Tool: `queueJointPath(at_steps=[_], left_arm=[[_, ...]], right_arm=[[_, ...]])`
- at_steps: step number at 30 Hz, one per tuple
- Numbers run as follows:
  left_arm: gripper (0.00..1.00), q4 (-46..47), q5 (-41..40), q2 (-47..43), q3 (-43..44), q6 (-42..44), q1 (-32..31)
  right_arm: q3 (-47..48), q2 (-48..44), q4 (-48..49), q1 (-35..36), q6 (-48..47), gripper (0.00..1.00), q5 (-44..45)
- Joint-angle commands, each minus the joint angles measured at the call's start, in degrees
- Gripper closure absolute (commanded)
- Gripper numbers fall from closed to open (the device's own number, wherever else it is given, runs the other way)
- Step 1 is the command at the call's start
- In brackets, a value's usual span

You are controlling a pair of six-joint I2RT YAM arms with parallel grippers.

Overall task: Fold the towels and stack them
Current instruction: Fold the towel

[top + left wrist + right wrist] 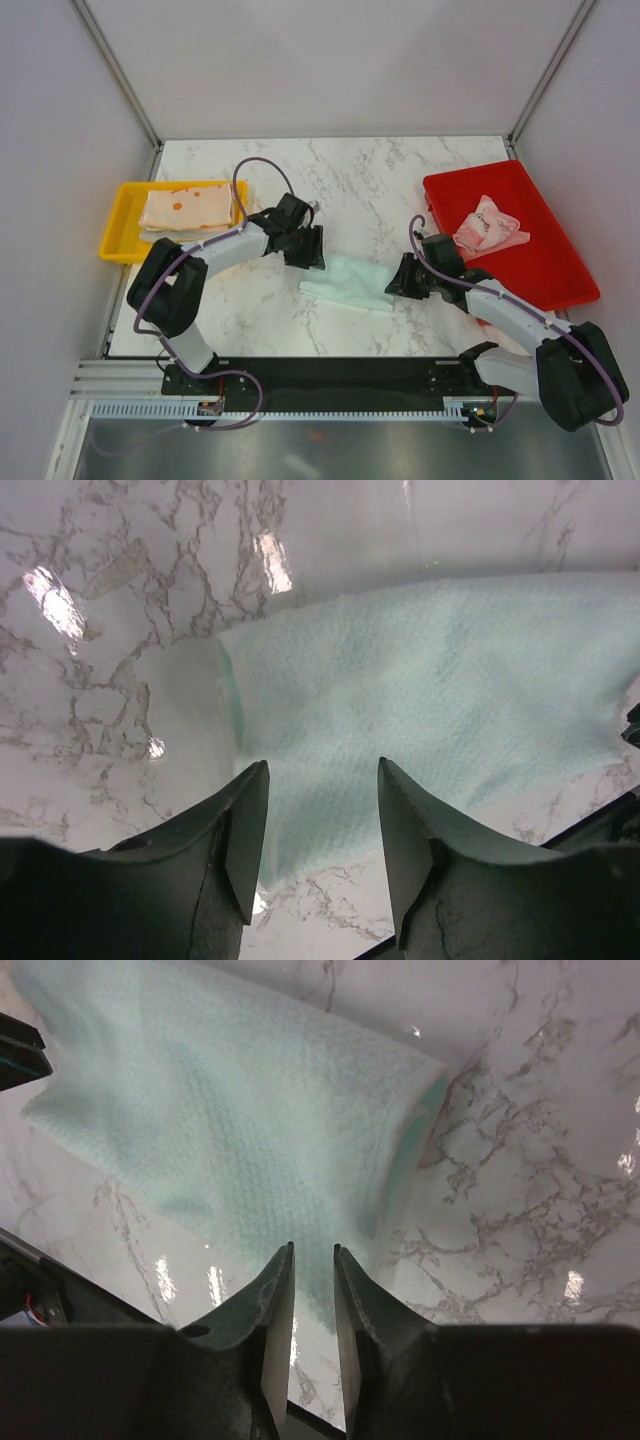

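Mint green towel (345, 283) (430, 690) (220, 1120) lies on the marble table (380, 180), centre front, between the 2 arms. It looks folded over, with a doubled edge showing in both wrist views.

Left gripper (305, 250) (322, 765): at the towel's left end. Jaws stand apart, the cloth lies flat below the gap, and nothing is gripped.

Right gripper (403, 280) (313, 1248): at the towel's right corner. Jaws nearly together with a narrow slit left. The towel's edge runs into the slit at the tips. Cannot tell whether the cloth is actually pinched.

Yellow tray (115, 225), far left: orange printed towel (185, 210) lying flat on top.

Red tray (540, 250), far right: 1 pink patterned towel (488, 228), crumpled.
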Motion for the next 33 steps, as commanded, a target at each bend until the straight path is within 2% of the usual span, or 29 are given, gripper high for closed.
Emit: queueJointPath(at_steps=[1, 5, 6, 7, 9, 14, 16, 22, 26, 30, 33], left_arm=[[0.44, -4.2, 0.5, -5.0, 5.2, -1.2, 0.0], [0.43, -4.8, 3.9, -10.7, 3.0, -2.5, -0.2], [0.43, -3.9, 4.7, -11.3, 1.0, -2.7, -0.3], [0.42, -2.8, 5.6, -11.8, -0.4, -2.9, -0.4], [0.42, 0.7, 7.4, -12.6, -5.4, -4.5, -0.4], [0.42, 8.5, 7.6, -11.7, -15.6, -8.3, -0.4], [0.43, 9.1, 6.7, -10.4, -16.7, -8.6, -0.3], [0.42, 6.8, 3.0, -13.9, -16.6, -10.2, -0.3], [0.41, 0.5, 1.3, -15.6, -10.3, -9.4, -0.3], [0.41, -2.4, -0.3, -14.5, -4.3, -6.8, 0.4], [0.42, -1.0, 1.8, -11.1, -1.9, -4.0, 1.4]], right_arm=[[5.3, -3.2, -1.4, 0.0, 0.0, 0.71, 0.3], [5.8, -3.0, 2.4, 0.1, 2.7, 0.71, -7.2], [4.5, -2.2, 4.7, 0.1, 3.9, 0.71, -12.9], [3.6, -1.6, 9.4, 0.1, 5.0, 0.71, -15.1], [1.7, 0.7, 11.6, 0.1, 6.2, 0.71, -17.6], [-3.5, 2.5, 11.7, 0.1, 3.7, 0.7, -14.0], [-4.6, 3.5, 11.4, 0.1, 3.2, 0.7, -11.1], [-3.7, 3.9, 6.3, 0.1, 0.8, 0.68, -6.2], [-0.6, 1.9, 2.4, 0.1, 0.0, 0.68, -2.7], [1.6, -0.2, -0.5, 0.1, -0.3, 0.69, -3.2], [3.3, -1.0, -1.3, 0.1, 0.0, 0.69, -3.0]])
